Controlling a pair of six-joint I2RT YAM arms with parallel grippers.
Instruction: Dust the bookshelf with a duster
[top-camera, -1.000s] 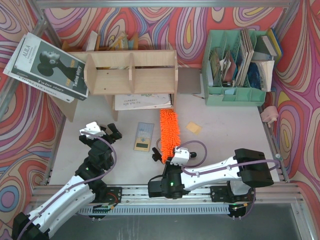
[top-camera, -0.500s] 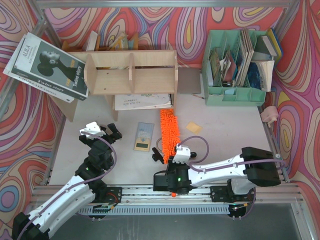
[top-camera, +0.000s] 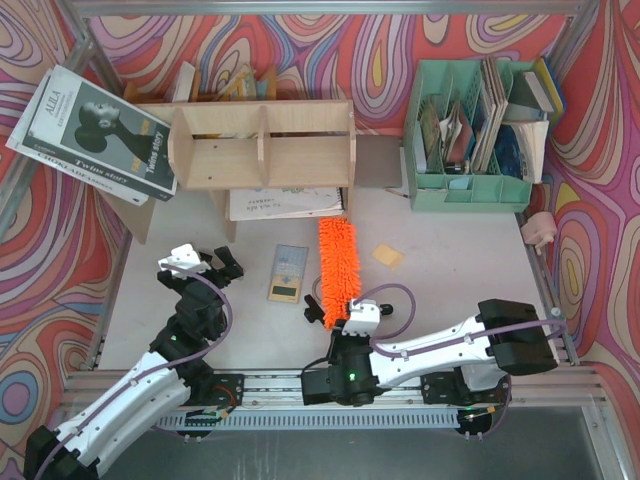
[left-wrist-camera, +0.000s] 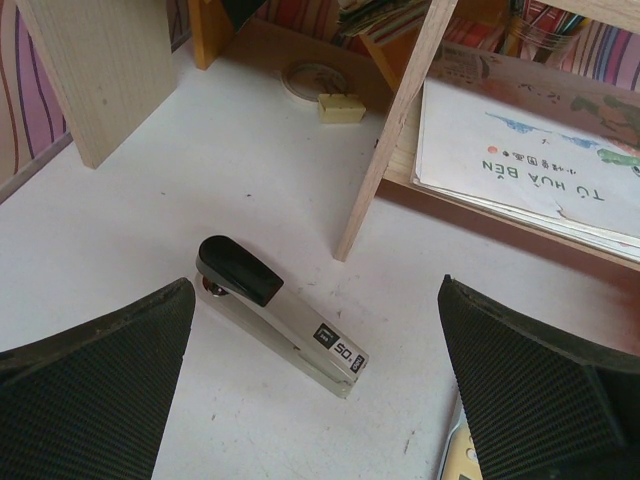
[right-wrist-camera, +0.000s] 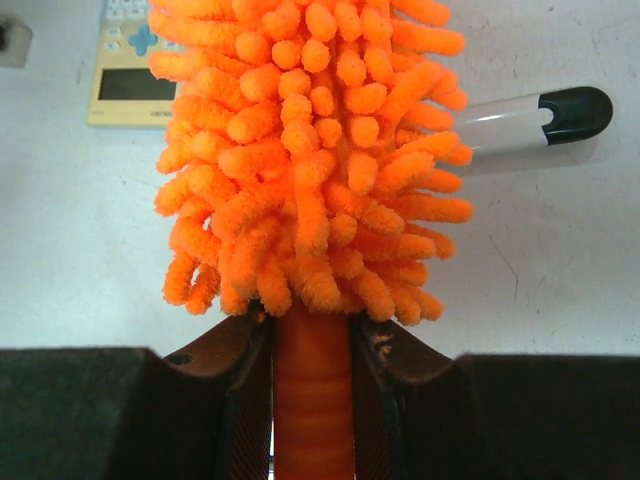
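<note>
The orange fluffy duster (top-camera: 338, 270) is held lengthwise above the white table, its head pointing at the bookshelf (top-camera: 265, 145) at the back. My right gripper (top-camera: 347, 322) is shut on the duster's orange handle just behind the head. In the right wrist view the handle (right-wrist-camera: 312, 390) sits between both pads, with the fluffy head (right-wrist-camera: 310, 150) above. My left gripper (top-camera: 200, 268) is open and empty at the near left. In the left wrist view it (left-wrist-camera: 315, 400) hovers over a stapler (left-wrist-camera: 280, 315), with a bookshelf leg (left-wrist-camera: 395, 140) beyond.
A calculator (top-camera: 288, 273) lies left of the duster and a silver-black pen-like tool (right-wrist-camera: 530, 118) to its right. A yellow note (top-camera: 387, 256), a booklet (top-camera: 285, 203) under the shelf, magazines (top-camera: 95, 130) at the left, and a mint-green organiser (top-camera: 470, 130) at the back right.
My right wrist has shifted slightly around the duster's handle, and the duster head has nudged a little. The left arm has not moved.
</note>
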